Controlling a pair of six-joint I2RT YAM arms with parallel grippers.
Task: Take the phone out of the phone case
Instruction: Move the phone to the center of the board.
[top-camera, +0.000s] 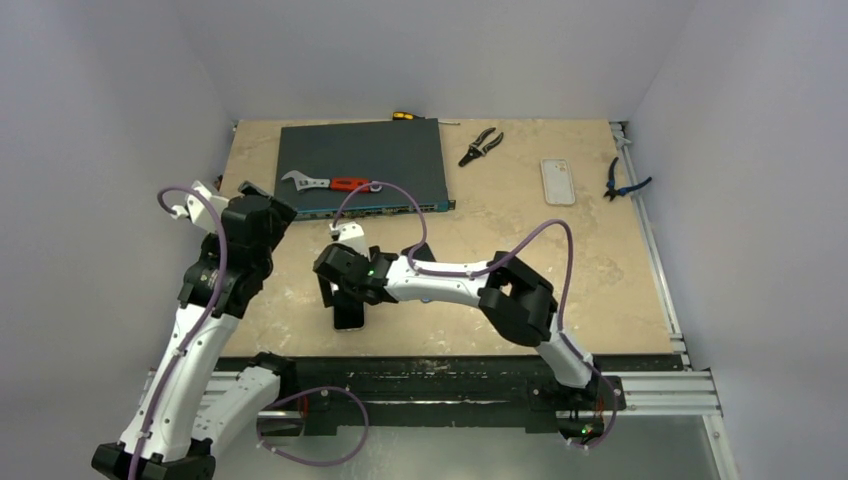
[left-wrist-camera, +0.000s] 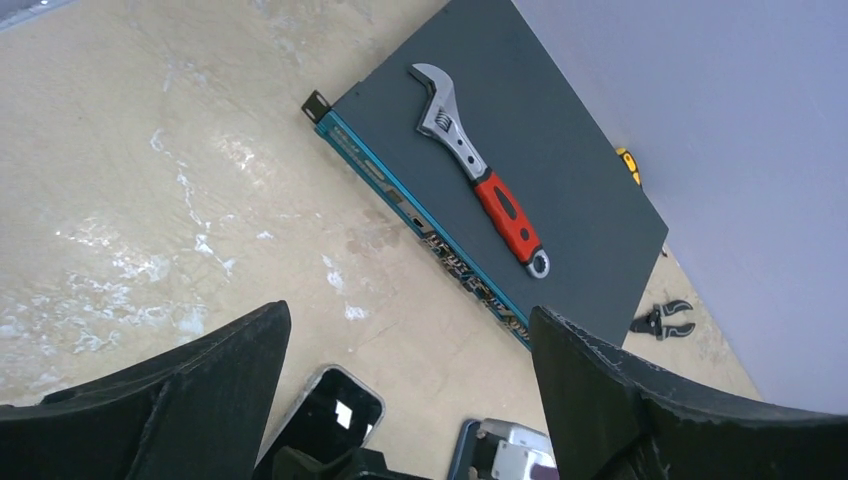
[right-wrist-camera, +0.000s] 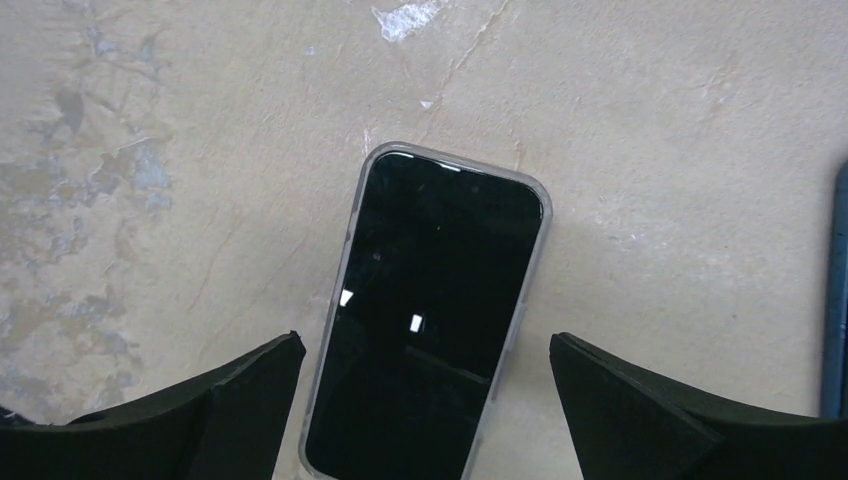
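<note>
Right gripper (right-wrist-camera: 427, 342) spread wide, straddling the phone (right-wrist-camera: 440, 300) without contact, phone screen-up inside its clear phone case (right-wrist-camera: 336, 300) at the table's (top-camera: 600, 280) 7 o'clock, left gripper (left-wrist-camera: 410, 310) parted, at the phone's 10 o'clock.

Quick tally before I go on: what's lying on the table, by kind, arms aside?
Cased phones: 2
Pale phone-shaped item (phone or spare case, cannot tell): 1
Pliers: 2 (black pliers, blue pliers)
Adjustable wrench: 1
Screwdriver: 1
Network switch: 1
Total: 8
</note>
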